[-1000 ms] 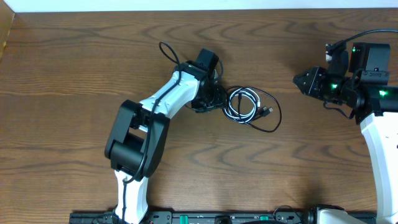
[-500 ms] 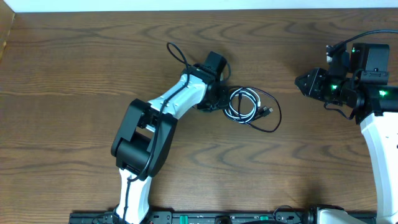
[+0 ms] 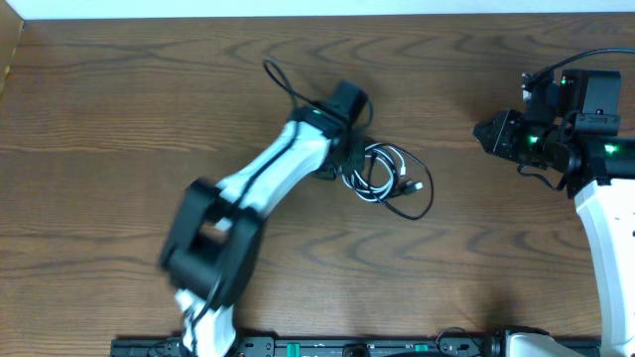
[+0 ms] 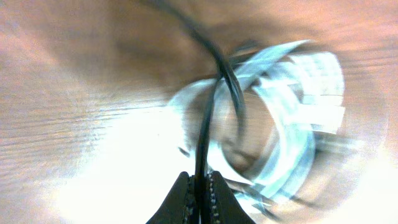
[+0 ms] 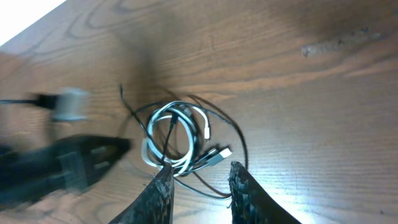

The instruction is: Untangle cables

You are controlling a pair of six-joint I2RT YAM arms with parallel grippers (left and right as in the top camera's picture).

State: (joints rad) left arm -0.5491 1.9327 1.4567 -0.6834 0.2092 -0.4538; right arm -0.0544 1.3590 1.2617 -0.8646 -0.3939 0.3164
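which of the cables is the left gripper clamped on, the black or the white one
The black cable: it runs straight into the shut left gripper, while the white cable lies coiled beyond it, ungripped.

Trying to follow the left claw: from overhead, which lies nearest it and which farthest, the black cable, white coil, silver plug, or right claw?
1. black cable, pinched in the shut left gripper.
2. white coil, just right of it.
3. silver plug, at the coil's right side.
4. right gripper, far right, touching nothing.
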